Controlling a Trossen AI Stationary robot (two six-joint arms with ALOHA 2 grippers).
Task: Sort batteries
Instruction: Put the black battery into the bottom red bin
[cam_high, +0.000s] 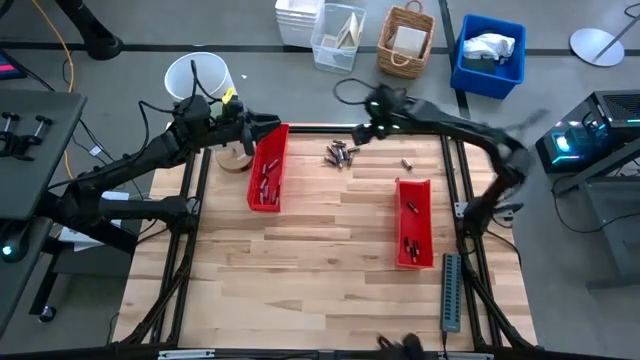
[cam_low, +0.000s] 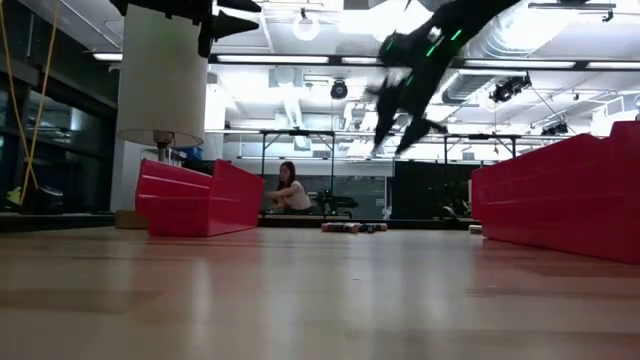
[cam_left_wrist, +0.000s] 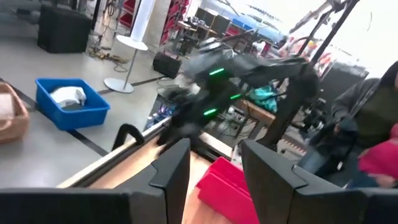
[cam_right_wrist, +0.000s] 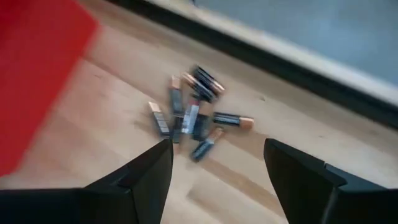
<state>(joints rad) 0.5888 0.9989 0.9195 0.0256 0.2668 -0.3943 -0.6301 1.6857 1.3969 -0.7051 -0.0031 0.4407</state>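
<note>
Several batteries (cam_high: 341, 154) lie in a loose pile on the table near its far edge; they also show in the right wrist view (cam_right_wrist: 194, 120). One battery (cam_high: 407, 164) lies apart to the right. More batteries lie in the left red tray (cam_high: 268, 168) and the right red tray (cam_high: 413, 222). My right gripper (cam_high: 362, 131) hangs open above the table just right of the pile, empty. My left gripper (cam_high: 272, 125) is open and empty above the left tray's far end.
A long grey ridged strip (cam_high: 451, 291) lies at the table's right edge. A white cup (cam_high: 197, 78), a clear box (cam_high: 337, 36), a wicker basket (cam_high: 406, 41) and a blue bin (cam_high: 489, 54) stand beyond the far edge. The table's near half is bare wood (cam_high: 320, 280).
</note>
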